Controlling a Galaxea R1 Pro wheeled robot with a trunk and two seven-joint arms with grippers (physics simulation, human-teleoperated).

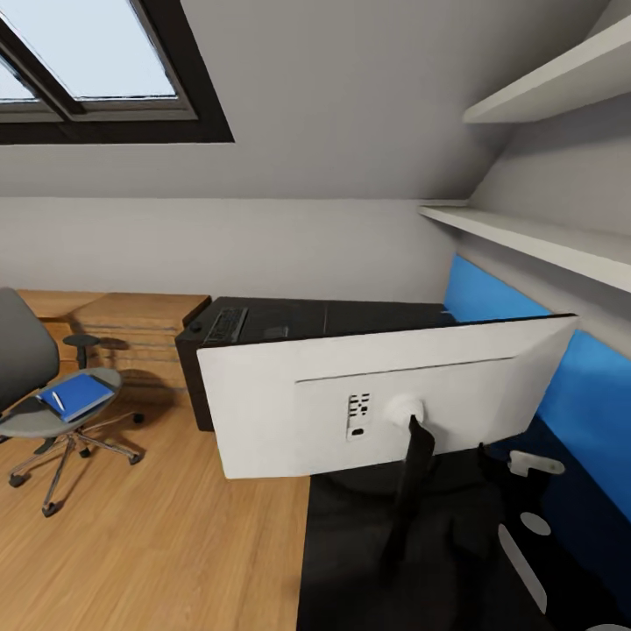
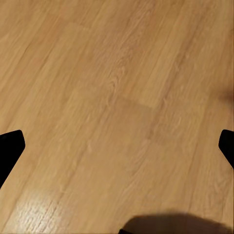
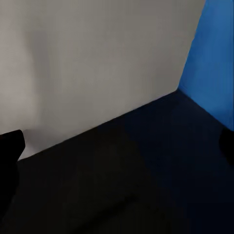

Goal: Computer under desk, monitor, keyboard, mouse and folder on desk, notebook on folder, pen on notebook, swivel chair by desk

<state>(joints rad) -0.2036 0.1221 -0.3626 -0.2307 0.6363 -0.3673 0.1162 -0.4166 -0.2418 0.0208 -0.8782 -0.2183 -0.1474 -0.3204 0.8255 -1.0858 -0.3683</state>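
Now we face the monitor (image 1: pixel 377 403) from behind, standing on the dark worktop (image 1: pixel 368 561). Beyond it the keyboard (image 1: pixel 226 324) lies on a long black piece of furniture; the folder (image 1: pixel 76 394) waits on the swivel chair (image 1: pixel 35 386). Both grippers released — likely mid-approach.

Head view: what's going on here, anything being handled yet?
Nothing is held. The monitor stands on the dark desk with its white back toward the camera. A long black piece of furniture stands past it on the floor, with the keyboard resting on top. The swivel chair stands apart on the wood floor, still carrying the blue folder with a pen on it. The left wrist view looks down at bare floor, jaws spread.
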